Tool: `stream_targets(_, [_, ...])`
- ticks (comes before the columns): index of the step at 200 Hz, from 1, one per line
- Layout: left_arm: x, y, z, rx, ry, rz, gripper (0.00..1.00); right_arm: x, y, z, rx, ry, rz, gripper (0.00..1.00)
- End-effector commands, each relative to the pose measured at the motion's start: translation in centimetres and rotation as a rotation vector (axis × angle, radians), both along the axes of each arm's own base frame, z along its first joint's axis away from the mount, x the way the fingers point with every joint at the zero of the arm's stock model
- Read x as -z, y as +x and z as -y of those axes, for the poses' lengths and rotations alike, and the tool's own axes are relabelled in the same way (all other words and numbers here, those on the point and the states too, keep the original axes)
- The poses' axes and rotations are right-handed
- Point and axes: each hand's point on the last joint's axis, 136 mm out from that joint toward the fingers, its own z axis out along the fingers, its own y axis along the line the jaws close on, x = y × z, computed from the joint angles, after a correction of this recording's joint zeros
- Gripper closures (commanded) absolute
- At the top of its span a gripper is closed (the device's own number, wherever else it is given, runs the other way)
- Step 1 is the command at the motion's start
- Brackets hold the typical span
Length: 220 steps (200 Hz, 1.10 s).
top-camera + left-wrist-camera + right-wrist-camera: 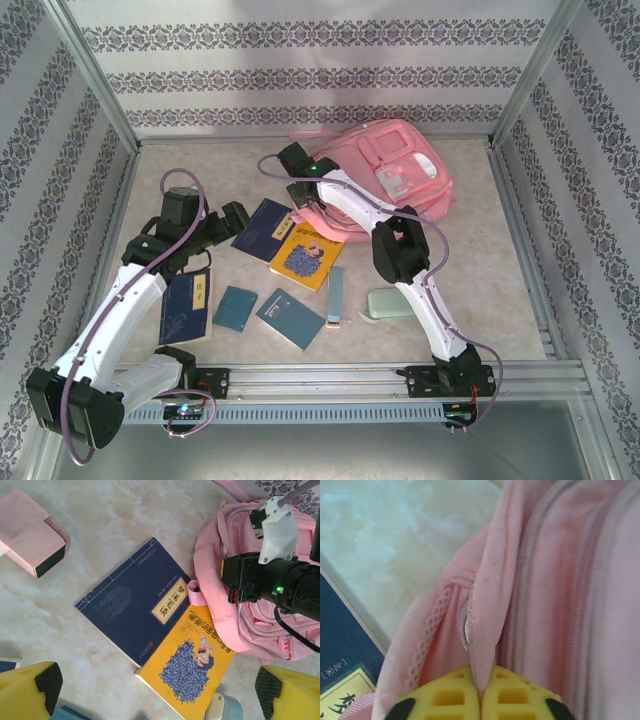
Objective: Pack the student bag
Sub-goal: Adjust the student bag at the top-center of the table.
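Right claw pinching a fold of the bag, by the tabletop far edge | left claw wide, empty | I'd lift slow, thin fabric pinch could slip

Right end effector clamped tight, left end effector — spread wide

pale marbled counter. bag lies far right, navy book and yellow book touching beside it. nearer: blue book, teal book, second teal book, green case.
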Motion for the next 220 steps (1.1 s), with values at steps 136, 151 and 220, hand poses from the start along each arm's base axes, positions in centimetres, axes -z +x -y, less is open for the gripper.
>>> stream_targets(136, [0.9,1.8,1.9,0.009,-0.147,-0.069,0.01,-26.0,-13.3,-1.0,-0.933,-0.021,0.731,1.00])
stream_targets(151, [1.3,2.1,2.2,0.011,-0.174,-0.085,0.01,-25.6,-15.1,-0.4,-1.020,-0.079,0.765,1.00])
stream_targets(220, [-0.3,3.8,2.9,0.074,-0.150,-0.003,0.07,-18.6,-18.0,6.8,-1.088,-0.295,0.606,0.99])
